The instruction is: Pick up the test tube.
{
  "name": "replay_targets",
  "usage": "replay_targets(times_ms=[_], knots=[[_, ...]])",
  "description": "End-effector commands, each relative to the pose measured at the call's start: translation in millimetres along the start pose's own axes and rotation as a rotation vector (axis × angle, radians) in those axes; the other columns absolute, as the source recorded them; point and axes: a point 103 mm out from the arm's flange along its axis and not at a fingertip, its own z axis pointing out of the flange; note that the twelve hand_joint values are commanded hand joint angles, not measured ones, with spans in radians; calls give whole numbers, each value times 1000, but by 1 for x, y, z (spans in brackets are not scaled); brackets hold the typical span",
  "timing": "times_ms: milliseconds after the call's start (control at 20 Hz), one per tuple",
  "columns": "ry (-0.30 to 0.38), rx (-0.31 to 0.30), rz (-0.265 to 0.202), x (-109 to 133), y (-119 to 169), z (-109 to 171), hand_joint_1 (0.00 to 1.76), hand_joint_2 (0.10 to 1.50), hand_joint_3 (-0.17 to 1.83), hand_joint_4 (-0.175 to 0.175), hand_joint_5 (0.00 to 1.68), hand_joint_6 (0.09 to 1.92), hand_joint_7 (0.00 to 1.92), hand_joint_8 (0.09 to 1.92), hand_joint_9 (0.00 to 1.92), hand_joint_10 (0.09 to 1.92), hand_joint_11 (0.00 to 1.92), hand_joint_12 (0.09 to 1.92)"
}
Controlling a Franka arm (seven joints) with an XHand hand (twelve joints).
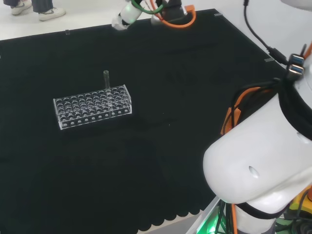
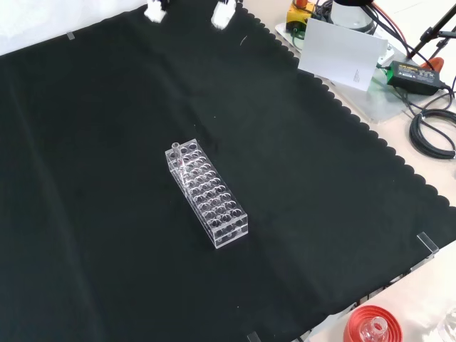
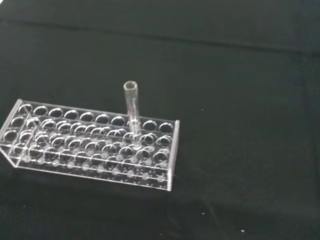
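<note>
One test tube (image 3: 132, 107) stands upright in a clear plastic rack (image 3: 95, 145) that sits alone near the middle of the black cloth (image 1: 161, 161). In the wrist view the tube occupies a hole in the back row, close to one end of the rack, and its open mouth rises well above the top plate. That leaves a bare length of glass above the rack, which I judge is the part meant to be gripped. In the head view the tube (image 1: 106, 78) shows at the far side of the rack (image 1: 92, 106), toward its right end. In the front view it (image 2: 177, 154) is a faint sliver at the upper-left end of the rack (image 2: 207, 192).

The rack lies well apart from every cloth edge, so it can be approached from any side. The tube is held only by its hole, so a straight lift should free it.

Clear glass against clear plastic makes the tube's lower part hard to follow among the holes, and I cannot tell whether it holds any liquid. How far the fingers are spread, or whether they hold anything, cannot be told. At the right of the head view the arm's white link (image 1: 263, 161) covers part of the bench. A red ribbed ring (image 2: 370, 326) is cut off at the front view's bottom edge.
</note>
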Motion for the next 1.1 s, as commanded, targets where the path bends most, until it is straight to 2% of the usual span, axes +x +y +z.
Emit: replay_targets(times_ms=[50,450,1100], knots=[[9,70,-49,29,30,23,614,831,384,-64,158,87,76,935,101,1041,0,1523],[30,158,-50,43,65,65,627,833,381,-67,171,87,108,942,144,1041,0,1556],[30,257,-26,37,109,127,659,833,383,-73,205,87,174,951,224,1031,52,1565]])
